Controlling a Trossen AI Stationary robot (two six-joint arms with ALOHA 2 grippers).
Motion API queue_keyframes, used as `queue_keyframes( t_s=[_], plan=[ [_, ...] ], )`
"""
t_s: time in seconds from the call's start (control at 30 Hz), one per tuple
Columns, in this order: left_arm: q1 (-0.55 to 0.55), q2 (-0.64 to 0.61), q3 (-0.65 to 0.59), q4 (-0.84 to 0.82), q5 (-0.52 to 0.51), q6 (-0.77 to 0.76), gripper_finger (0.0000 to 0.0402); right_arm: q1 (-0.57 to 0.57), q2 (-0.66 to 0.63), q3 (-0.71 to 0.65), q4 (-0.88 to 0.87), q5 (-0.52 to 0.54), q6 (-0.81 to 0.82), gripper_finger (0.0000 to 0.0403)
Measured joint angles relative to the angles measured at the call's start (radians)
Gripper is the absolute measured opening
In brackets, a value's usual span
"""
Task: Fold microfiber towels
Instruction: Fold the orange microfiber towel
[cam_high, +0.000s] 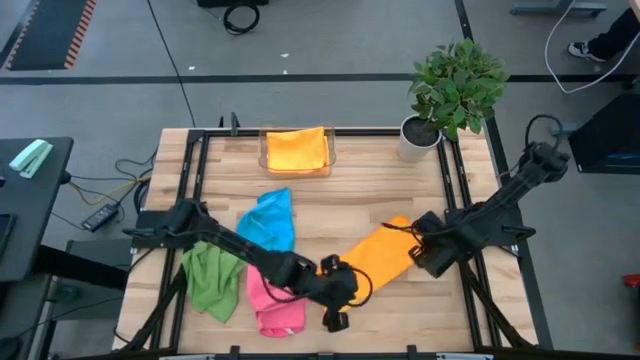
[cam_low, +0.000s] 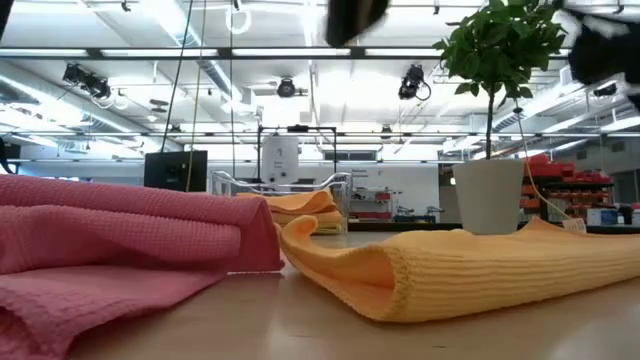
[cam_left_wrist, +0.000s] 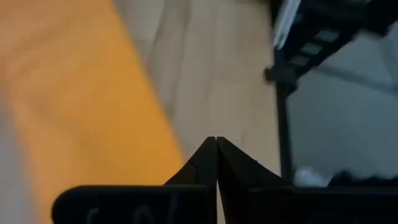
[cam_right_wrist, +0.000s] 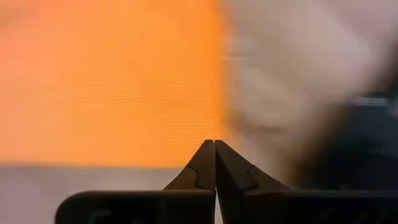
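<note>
Five towels show on the table (cam_high: 350, 170). An orange towel (cam_high: 378, 254) lies folded and slanted near the middle, between the two grippers. A pink towel (cam_high: 272, 302) sits crumpled near the front edge, a green towel (cam_high: 212, 278) just to its left, and a blue towel (cam_high: 268, 222) behind them, touching the pink one. A second orange cloth (cam_high: 297, 148) lies folded in a clear tray (cam_high: 265, 160) at the back edge. A potted plant (cam_high: 450, 90) stands at the back right corner.

The left gripper (cam_high: 334, 320) reaches across the pink towel and hangs near the front edge, just beside the lower end of the orange towel. Its jaws are pressed together with nothing between them, and the left wrist view shows bare wood ahead of the tips and orange cloth off to one side.

The right gripper (cam_high: 414, 232) sits at the upper right end of the orange towel. Its jaws are also pressed together; the right wrist view shows orange cloth beyond the tips but none pinched between them.

From the low view, the orange towel's folded edge faces the camera, with the pink towel bunched beside it.
</note>
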Motion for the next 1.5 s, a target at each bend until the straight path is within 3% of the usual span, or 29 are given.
queue_keyframes(
  t_s=[0.13,0.23,0.37,0.5,0.73,0.97,1.17,1.3,1.5],
  plan=[
    [-0.029,-0.002,0.099,-0.297,0.036,-0.034,0.0021,0.058,-0.01,0.006,0.309,0.161,0.003,0.0005],
    [-0.084,0.002,0.094,-0.476,0.043,-0.081,0.0009,0.073,0.095,0.006,0.551,0.234,-0.016,0.0005],
    [-0.154,-0.003,-0.031,-0.492,0.015,-0.158,0.0008,0.055,0.293,0.03,0.859,0.226,-0.13,0.0005],
    [-0.184,-0.021,-0.206,-0.477,0.017,-0.245,0.0005,0.029,0.465,0.161,0.875,0.225,-0.163,0.0005],
    [-0.245,-0.088,-0.446,-0.467,0.069,-0.224,0.0005,-0.018,0.707,0.437,0.878,0.2,-0.171,0.0005],
    [-0.342,-0.315,-0.692,-0.472,0.044,-0.34,0.0004,-0.045,0.908,0.69,0.824,0.155,-0.122,0.0005],
    [-0.389,-0.499,-0.807,-0.203,-0.161,-0.458,0.0006,-0.037,0.977,0.755,0.683,0.052,-0.05,0.0005],
    [-0.394,-0.513,-0.843,0.078,-0.349,-0.399,0.0005,-0.01,0.985,0.755,0.664,0.007,0.008,0.0005],
    [-0.328,-0.423,-0.853,0.351,-0.359,-0.222,0.0004,0.059,0.976,0.754,0.621,-0.028,0.099,0.0005]
  ],
)
